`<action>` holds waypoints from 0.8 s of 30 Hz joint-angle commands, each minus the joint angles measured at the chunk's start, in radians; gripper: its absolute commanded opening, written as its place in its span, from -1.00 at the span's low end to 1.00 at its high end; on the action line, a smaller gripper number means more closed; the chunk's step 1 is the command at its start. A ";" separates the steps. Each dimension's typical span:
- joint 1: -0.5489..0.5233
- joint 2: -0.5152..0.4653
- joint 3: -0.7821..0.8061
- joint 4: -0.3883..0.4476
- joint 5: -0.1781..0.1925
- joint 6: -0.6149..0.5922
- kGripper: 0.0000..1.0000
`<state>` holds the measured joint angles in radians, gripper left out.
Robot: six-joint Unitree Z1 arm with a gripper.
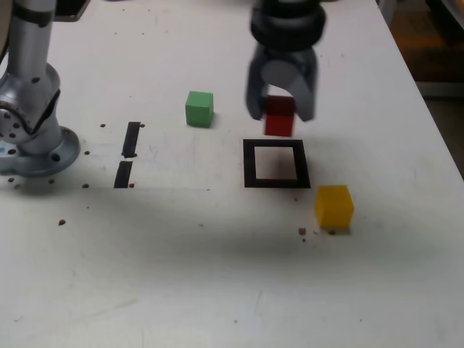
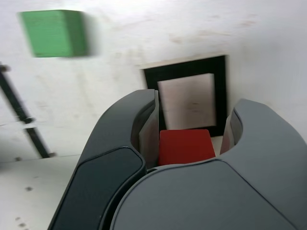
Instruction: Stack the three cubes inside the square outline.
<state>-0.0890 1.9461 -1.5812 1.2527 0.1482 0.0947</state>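
Exterior view: jaws narrowed, holding red cube [image 1: 279, 125] nr. sq. outline [image 1: 250, 165]. Poss. slip/twist b/c grip's only on 2 faces; off-ctr. drop could land it partly outside the outline. Yellow cube [image 1: 334, 209], by outline corner, could get bumped. Matte, sharp-edged cubes, incl. green [image 1: 199, 110]; flat blk. tape; scuffed white counter [image 1: 174, 275].

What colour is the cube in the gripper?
The cube is plain red, shown best in the wrist view.
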 commanded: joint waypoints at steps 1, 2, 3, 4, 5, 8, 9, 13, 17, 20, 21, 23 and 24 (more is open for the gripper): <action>0.010 -0.017 0.044 -0.024 -0.008 -0.008 -0.86; 0.015 -0.020 0.062 -0.039 -0.015 -0.011 -0.86; 0.019 -0.021 0.080 -0.057 -0.024 -0.014 -0.86; 0.023 -0.019 0.097 -0.078 -0.034 -0.016 -0.86; 0.026 -0.016 0.112 -0.098 -0.045 -0.018 -0.86; 0.036 0.003 0.141 -0.153 -0.076 -0.019 -0.84; 0.038 0.009 0.144 -0.163 -0.082 -0.019 -0.83; 0.047 0.027 0.144 -0.186 -0.095 -0.019 -0.81; 0.060 0.042 0.148 -0.200 -0.097 -0.017 -0.78; 0.072 0.050 0.159 -0.205 -0.094 -0.016 -0.76; 0.076 0.051 0.164 -0.206 -0.092 -0.016 -0.75; 0.082 0.054 0.171 -0.209 -0.089 -0.015 -0.72; 0.085 0.056 0.174 -0.211 -0.088 -0.014 -0.70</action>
<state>-0.0047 1.9983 -1.4086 1.0441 0.0581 0.0801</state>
